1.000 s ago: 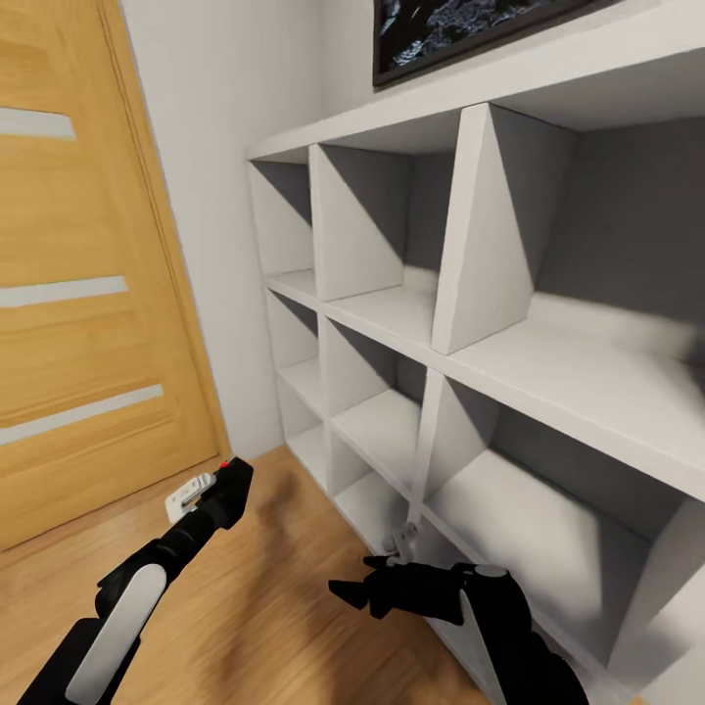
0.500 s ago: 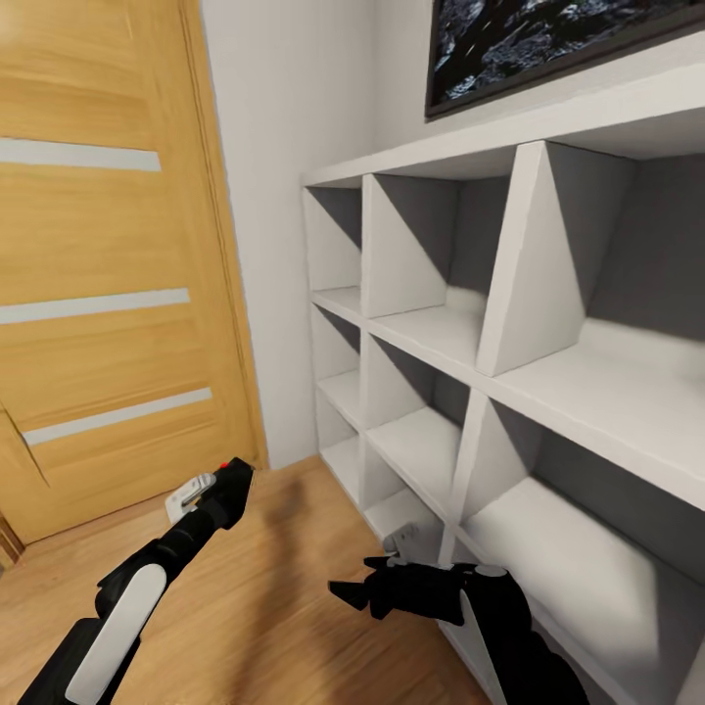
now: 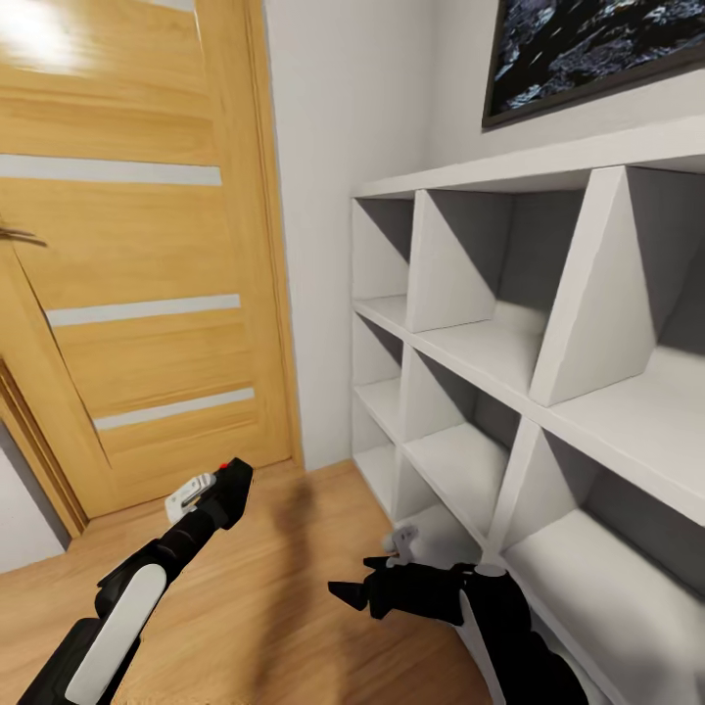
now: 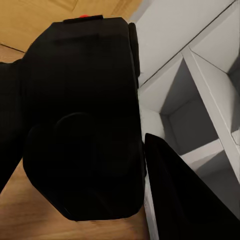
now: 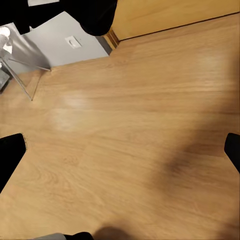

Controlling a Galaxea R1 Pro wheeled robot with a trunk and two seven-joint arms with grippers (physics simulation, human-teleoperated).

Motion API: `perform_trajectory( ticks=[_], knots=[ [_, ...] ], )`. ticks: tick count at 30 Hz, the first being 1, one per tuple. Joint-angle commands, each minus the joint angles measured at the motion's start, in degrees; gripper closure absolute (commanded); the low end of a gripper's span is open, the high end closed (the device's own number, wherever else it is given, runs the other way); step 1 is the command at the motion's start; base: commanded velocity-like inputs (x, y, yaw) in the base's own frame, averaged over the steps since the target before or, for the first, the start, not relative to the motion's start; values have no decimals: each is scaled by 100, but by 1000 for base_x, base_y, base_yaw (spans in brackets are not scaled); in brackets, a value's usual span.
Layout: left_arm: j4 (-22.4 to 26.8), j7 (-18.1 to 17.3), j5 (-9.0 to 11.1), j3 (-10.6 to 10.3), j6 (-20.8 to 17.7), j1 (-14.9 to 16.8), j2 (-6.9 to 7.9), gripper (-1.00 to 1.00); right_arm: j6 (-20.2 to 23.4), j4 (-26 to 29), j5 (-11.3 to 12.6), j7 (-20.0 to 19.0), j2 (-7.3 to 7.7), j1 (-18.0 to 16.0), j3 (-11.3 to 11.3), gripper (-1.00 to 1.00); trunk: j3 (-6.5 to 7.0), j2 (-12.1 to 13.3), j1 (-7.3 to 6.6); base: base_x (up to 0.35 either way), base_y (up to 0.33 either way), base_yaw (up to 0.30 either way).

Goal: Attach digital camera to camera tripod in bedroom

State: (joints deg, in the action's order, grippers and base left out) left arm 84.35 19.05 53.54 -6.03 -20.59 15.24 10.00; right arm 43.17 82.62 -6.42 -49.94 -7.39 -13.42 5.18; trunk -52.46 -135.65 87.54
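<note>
Head view: a wooden door (image 3: 137, 274) with pale horizontal strips is seen at left, shut against a white wall (image 3: 323, 196). The left gripper (image 3: 223, 490) is held low over the light wood floor (image 3: 284, 607), its fingers (image 4: 175, 195) clamped on the digital camera (image 4: 85, 120); in the left wrist view the black body, round lens and red top button are seen close up between the fingers. The right gripper (image 3: 362, 590) is held just off the lower front edge of the white cube shelves (image 3: 509, 372), its fingers spread apart with nothing between them. A dark framed picture (image 3: 597, 49) is mounted above the shelves' top edge. In the right wrist view, thin silver legs of the camera tripod (image 5: 22, 80) are seen standing on the floor near a grey wall; its head is hidden.
</note>
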Motion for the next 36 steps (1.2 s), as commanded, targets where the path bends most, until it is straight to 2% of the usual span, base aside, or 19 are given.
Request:
perform_trajectory(
  ticks=[1,12,23,36],
  knots=[
    [7,41,39,-12,-7,5,4,100,16,9,-61,-51,-3,-3,-8,-100,12,39,-24,0,0,269],
    [4,45,41,-12,-7,5,6,100,10,7,-44,-57,11,-3,0,-100,210,480,-265,0,0,228],
    [2,46,39,-12,-7,5,5,100,-43,-67,-24,-52,-31,-3,9,-100,407,921,-507,0,0,23],
    [3,46,39,-12,0,5,7,100,-64,-64,-44,-59,5,-3,2,-100,641,1442,-792,0,0,0]
  ],
)
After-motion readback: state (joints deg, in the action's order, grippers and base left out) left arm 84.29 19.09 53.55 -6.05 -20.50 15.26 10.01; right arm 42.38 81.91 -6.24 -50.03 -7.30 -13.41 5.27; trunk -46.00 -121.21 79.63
